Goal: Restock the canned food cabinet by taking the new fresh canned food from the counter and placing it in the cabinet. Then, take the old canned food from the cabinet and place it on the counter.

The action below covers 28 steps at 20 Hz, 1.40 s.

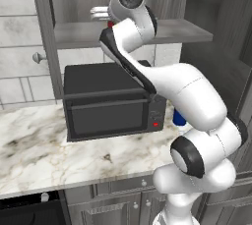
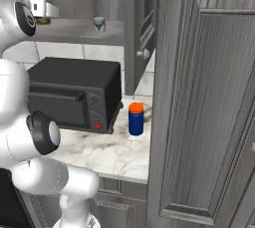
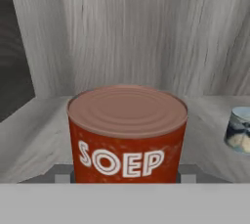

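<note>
Red and close against the hand camera, the old canned food (image 3: 127, 135) is seen standing upright on the shelf board of the cabinet (image 3: 44, 135), lettered "SOEP" on its label. The new fresh canned food (image 3: 239, 130) is already set on the same shelf, off to one side and apart from the red can; in the right base view it is seen on the shelf (image 2: 99, 24), so the first half of the task is judged done. What is left is the second half: the red can has yet to be lifted out and put down on the bench (image 1: 44, 145), beside the dark oven (image 1: 108, 101) and the blue bottle (image 2: 136, 119).

The fingers (image 3: 63, 173) are seen as grey tips low on either side of the can, so the can lies between them. Whether they are pressed against its wall or merely spread around it cannot be told.
</note>
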Motion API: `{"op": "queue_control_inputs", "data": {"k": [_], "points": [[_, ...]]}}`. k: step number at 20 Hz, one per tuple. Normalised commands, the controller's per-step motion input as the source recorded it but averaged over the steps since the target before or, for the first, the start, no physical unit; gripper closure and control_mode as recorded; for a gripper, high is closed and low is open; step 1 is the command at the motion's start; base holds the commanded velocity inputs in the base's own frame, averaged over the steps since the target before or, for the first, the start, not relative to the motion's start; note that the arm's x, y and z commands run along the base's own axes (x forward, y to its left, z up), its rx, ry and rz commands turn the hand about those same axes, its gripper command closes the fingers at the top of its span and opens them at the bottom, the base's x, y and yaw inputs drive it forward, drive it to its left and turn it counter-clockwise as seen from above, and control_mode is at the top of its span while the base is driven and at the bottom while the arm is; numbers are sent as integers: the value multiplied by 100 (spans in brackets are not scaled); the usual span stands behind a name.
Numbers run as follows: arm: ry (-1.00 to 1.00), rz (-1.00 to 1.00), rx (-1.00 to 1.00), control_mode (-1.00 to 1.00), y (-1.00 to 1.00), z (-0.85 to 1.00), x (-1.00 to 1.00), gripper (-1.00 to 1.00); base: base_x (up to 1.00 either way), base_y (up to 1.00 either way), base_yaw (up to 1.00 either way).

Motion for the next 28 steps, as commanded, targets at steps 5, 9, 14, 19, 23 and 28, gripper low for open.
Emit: {"op": "queue_control_inputs", "data": {"k": [5, 9, 14, 19, 23, 28], "points": [[-24, 26, 5, -100, -31, 28, -100, 100, 0, 0, 0], [1, 32, -4, -100, -44, -18, -100, 100, 0, 0, 0], [20, 34, -21, -100, -11, -70, -100, 100, 0, 0, 0], [36, 37, -30, -100, 11, -100, -95, 100, 0, 0, 0], [28, 39, -20, -100, 38, -100, -34, 100, 0, 0, 0], [33, 40, -15, -100, 41, -100, -9, 100, 0, 0, 0]]}}
